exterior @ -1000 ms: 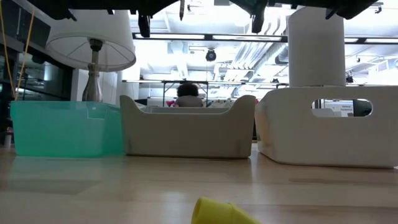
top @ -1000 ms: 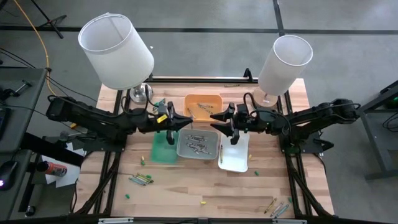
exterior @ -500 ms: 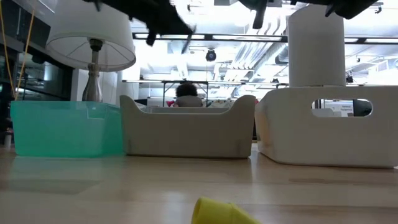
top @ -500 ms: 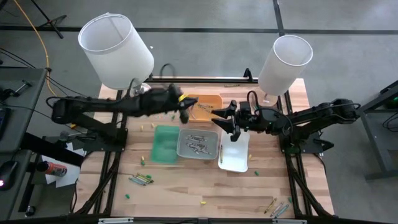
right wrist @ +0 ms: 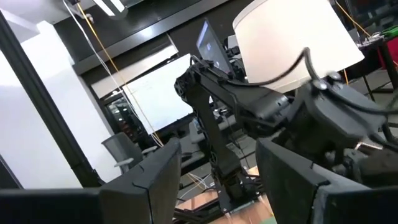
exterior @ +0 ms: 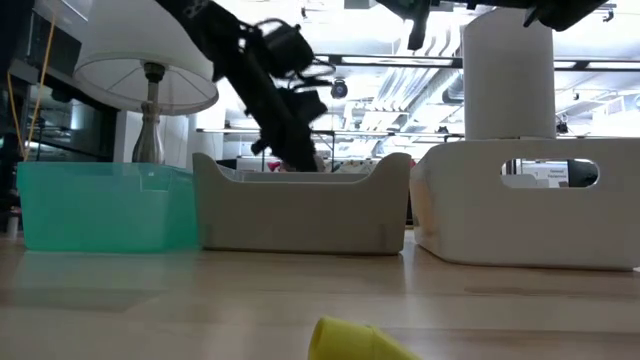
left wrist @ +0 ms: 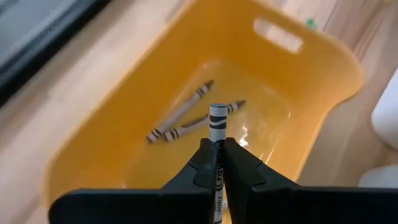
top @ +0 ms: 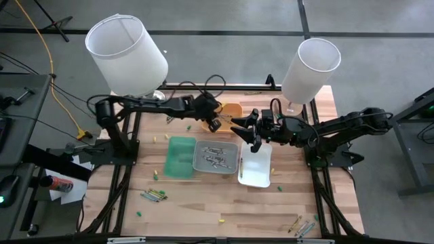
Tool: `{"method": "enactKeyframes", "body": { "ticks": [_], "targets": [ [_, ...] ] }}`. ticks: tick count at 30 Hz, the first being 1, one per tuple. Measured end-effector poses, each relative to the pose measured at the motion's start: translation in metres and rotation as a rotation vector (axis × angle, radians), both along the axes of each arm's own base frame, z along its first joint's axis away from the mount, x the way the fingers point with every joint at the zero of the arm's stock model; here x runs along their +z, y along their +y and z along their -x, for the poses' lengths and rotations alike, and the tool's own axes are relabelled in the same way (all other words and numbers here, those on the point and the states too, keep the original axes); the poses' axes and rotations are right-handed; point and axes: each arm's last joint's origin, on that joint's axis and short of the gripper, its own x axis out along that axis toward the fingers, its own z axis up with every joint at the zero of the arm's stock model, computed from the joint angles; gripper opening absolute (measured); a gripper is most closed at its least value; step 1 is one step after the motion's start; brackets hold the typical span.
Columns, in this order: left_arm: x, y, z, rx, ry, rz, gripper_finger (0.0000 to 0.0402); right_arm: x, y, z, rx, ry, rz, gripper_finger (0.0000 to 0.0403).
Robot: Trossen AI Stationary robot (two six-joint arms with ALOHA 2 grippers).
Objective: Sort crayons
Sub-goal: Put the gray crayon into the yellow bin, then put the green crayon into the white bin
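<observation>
My left gripper (top: 214, 123) hangs over the orange tray (top: 230, 108) at the table's far middle, shut on a pale grey crayon (left wrist: 216, 121). Two grey crayons (left wrist: 186, 115) lie on that tray's floor (left wrist: 124, 149). The arm shows in the low view as a dark slanting shape (exterior: 280, 105) behind the grey tray (exterior: 300, 210). The grey tray (top: 215, 156) holds several crayons. My right gripper (top: 241, 130) stands open in the air over the gap between the orange tray and the white tray (top: 256, 168), nothing between its fingers (right wrist: 149, 186). My left gripper pinches the crayon between its two fingers, which lie along it. The crayon's banded end (left wrist: 216, 132) sticks out past the fingertips. The fingers slant down from the table's left side. The crayon is lifted clear above the orange tray's floor.
A green tray (top: 180, 157) stands left of the grey one. Loose crayons lie near the front left (top: 154, 195) and front right (top: 302, 226), and a yellow cap (exterior: 350, 342) close to the low camera. Two white-shaded lamps (top: 129, 54) (top: 308, 68) stand at the far corners.
My left gripper has swung from above the green tray toward the table's far edge and right, to over the orange tray. It has sunk and tipped from level to slanting down, staying shut.
</observation>
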Motion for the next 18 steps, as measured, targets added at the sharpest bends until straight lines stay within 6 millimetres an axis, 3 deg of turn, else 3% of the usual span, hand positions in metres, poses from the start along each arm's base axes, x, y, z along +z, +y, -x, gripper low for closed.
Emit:
{"method": "enactKeyframes", "body": {
  "ticks": [9,14,18],
  "targets": [
    [-0.003,0.001,-0.001,-0.014,0.01,-0.015,0.0076,0.0,0.0,0.0,0.001,0.0,-0.003,0.0199],
    [0.025,0.001,0.007,-0.042,-0.106,0.058,0.013,0.0,0.0,0.0,0.001,0.0,-0.003,0.0199],
    [0.063,-0.009,0.023,-0.153,-0.249,0.147,0.0155,0.0,0.0,0.0,0.001,0.0,-0.003,0.0199]
  ]
}}
